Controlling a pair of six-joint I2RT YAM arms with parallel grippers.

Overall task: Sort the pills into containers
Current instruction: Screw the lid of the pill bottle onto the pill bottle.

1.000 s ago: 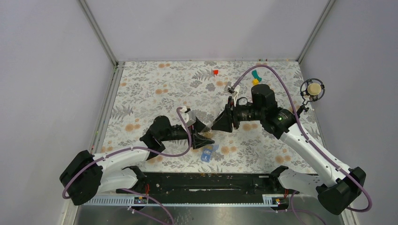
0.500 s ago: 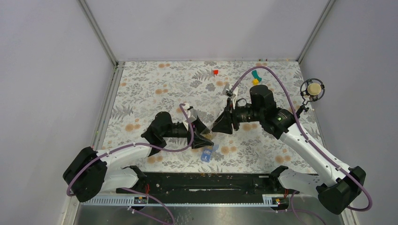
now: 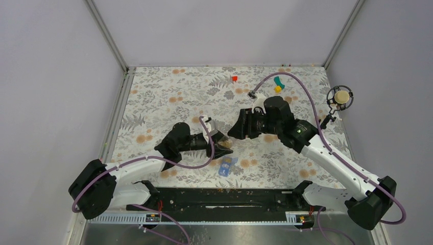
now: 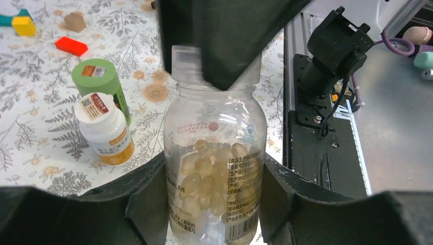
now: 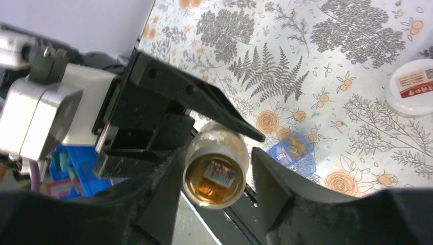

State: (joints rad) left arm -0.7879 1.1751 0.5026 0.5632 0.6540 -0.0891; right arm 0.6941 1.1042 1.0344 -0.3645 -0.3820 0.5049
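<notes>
left wrist: left pincer (image 4: 214, 206) clamped on pill bottle (image 4: 214, 127); bottle axis, mouth first, runs into right pincer (image 5: 216, 153) (jaws flank neck, grip unclear); right wrist: pill box (image 3: 227, 166) toward bench (image 3: 153, 97) near edge.

Pill box (image 3: 227, 166) just in frt of bottle (image 4: 214, 168)
</notes>
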